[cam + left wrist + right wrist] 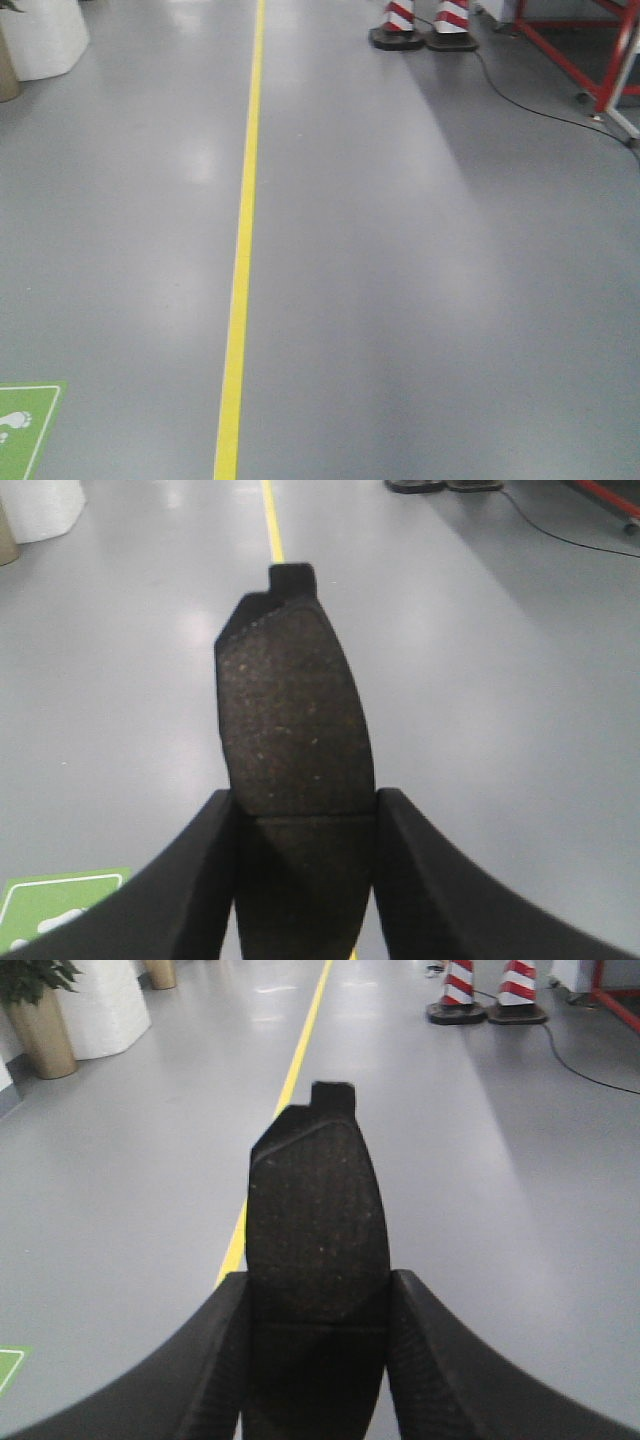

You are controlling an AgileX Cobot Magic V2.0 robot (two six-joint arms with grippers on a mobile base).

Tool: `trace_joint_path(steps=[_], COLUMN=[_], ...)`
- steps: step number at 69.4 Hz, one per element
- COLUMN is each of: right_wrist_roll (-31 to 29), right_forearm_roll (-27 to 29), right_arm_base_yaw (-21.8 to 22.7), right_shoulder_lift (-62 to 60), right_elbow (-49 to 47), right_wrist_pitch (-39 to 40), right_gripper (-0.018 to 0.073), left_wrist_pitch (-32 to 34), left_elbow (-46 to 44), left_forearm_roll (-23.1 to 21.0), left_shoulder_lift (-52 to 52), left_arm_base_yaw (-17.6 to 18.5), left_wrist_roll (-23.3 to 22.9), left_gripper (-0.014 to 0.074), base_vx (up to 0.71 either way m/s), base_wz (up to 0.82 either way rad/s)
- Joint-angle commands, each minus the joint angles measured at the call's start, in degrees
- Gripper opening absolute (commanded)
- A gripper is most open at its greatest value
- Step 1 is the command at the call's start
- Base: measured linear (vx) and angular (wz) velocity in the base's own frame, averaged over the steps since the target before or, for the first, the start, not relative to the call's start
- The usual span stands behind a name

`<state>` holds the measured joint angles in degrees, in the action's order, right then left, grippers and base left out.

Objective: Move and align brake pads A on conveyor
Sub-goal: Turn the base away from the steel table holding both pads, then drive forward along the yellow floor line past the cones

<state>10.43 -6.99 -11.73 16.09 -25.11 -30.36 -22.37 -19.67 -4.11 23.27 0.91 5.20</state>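
Left hand (pixel 305 798): fingers closed on the lower part of a brake pad (pixel 290 720). The pad stands up from between them to mid-frame, over the grey floor (pixel 500 680) and a yellow line (pixel 271 520). Right hand (pixel 318 1278): clamped on a second brake pad (pixel 315 1210), tab end uppermost, centre frame, floor behind.

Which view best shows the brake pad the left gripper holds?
The left wrist view: the brake pad fills mid-frame, clamped in the left gripper. The front view misses it; the right wrist view shows the right gripper clamping a second pad.
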Motion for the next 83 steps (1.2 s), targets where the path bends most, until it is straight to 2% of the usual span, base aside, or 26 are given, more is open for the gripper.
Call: trace_joint_path(steps=[1, 38, 83], right_wrist_roll=[-0.21, -0.21, -0.21], right_forearm_roll=[-0.68, -0.68, -0.68], right_arm_base_yaw=[0.24, 0.24, 0.24], right_shoulder_lift=[0.55, 0.55, 0.55], right_elbow=[-1.87, -1.87, -1.87], right_wrist_pitch=[5.33, 5.33, 5.12], right_gripper=[-0.0007, -0.0007, -0.0007], left_wrist_pitch=[5.45, 5.51, 5.51], left_elbow=[-1.63, -1.63, -1.63], left_forearm_roll=[-0.54, -0.54, -0.54], left_shoulder_lift=[0.24, 0.23, 0.29], left_arm_base_yaw=[0.22, 0.22, 0.22], left_wrist_roll=[-0.17, -0.17, -0.17], left_gripper=[-0.0006, -0.0006, -0.0006], base_vx=[0.26, 0.4, 0.59], base_wz=[0.37, 0.12, -0.01])
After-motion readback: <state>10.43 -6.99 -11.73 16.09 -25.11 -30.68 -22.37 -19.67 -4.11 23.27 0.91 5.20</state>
